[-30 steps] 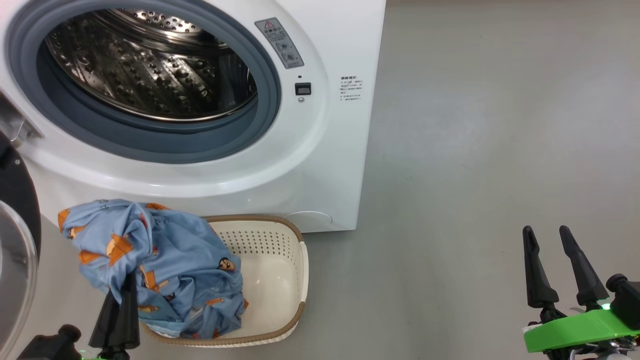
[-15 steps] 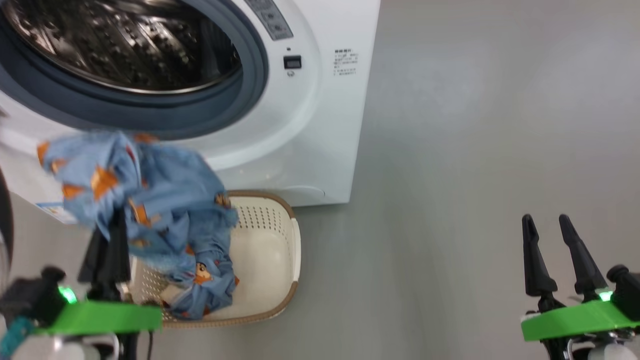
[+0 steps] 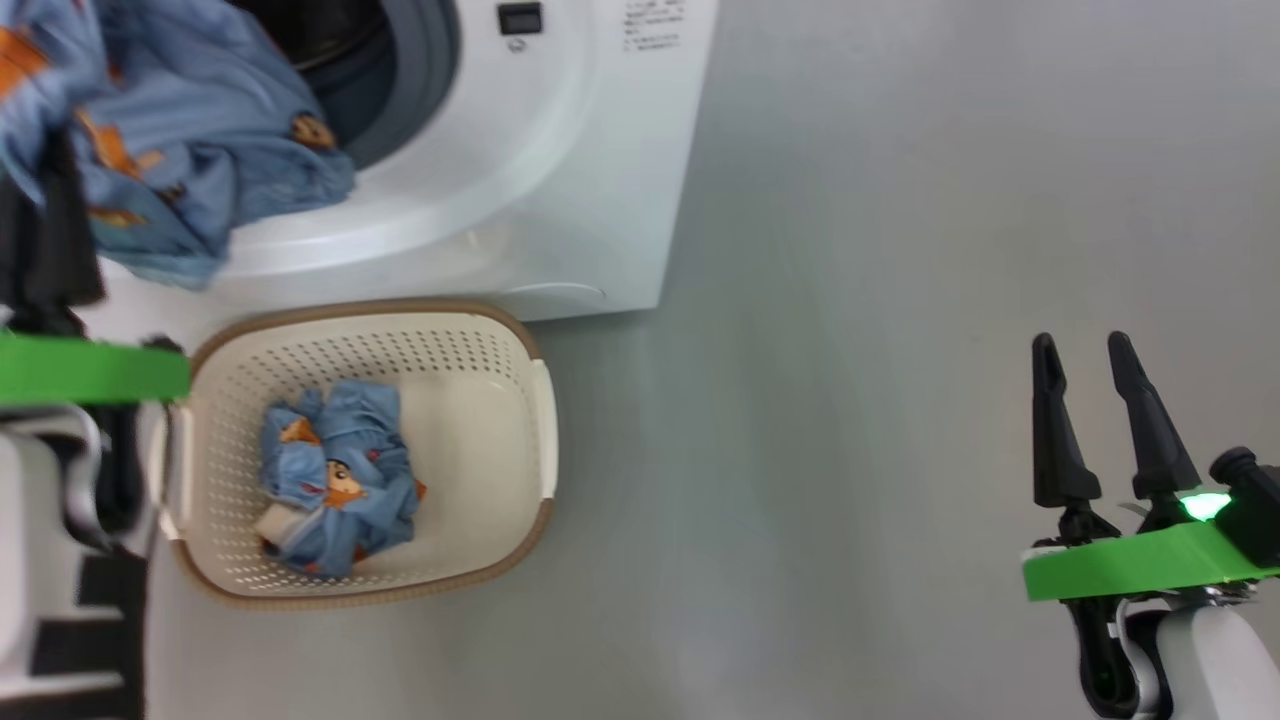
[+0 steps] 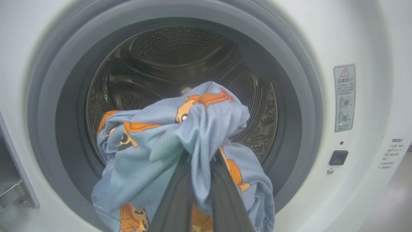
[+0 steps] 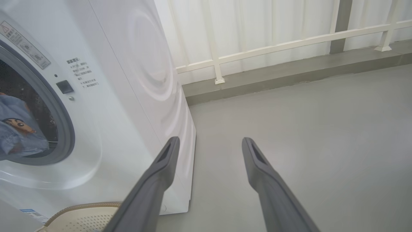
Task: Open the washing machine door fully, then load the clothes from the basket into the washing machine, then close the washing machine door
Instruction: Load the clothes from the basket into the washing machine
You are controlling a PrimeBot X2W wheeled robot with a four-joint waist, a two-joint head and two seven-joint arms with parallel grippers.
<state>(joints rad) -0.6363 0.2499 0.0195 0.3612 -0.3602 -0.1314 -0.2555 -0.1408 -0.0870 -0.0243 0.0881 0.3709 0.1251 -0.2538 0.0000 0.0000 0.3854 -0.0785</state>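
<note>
My left gripper (image 3: 55, 190) is shut on a light blue garment (image 3: 200, 130) of the clothes, raised in front of the washing machine (image 3: 560, 180). In the left wrist view the gripper (image 4: 199, 158) pinches the garment (image 4: 180, 138), which hangs before the open steel drum (image 4: 180, 54). A second blue garment (image 3: 335, 480) lies crumpled in the cream basket (image 3: 450, 350) on the floor below. My right gripper (image 3: 1095, 345) stands open and empty over bare floor, far to the right. The washing machine door is out of view.
Grey floor (image 3: 850, 400) stretches right of the machine. A white railing with curtains (image 5: 273, 45) runs along a raised ledge behind. In the right wrist view my right gripper (image 5: 210, 141) points past the machine's side panel (image 5: 145, 64); the basket rim (image 5: 80, 207) is at the bottom.
The left gripper has lifted the garment out of the basket up to the drum opening. A second garment stayed in the basket. The head camera tilted down, shifting the picture.
</note>
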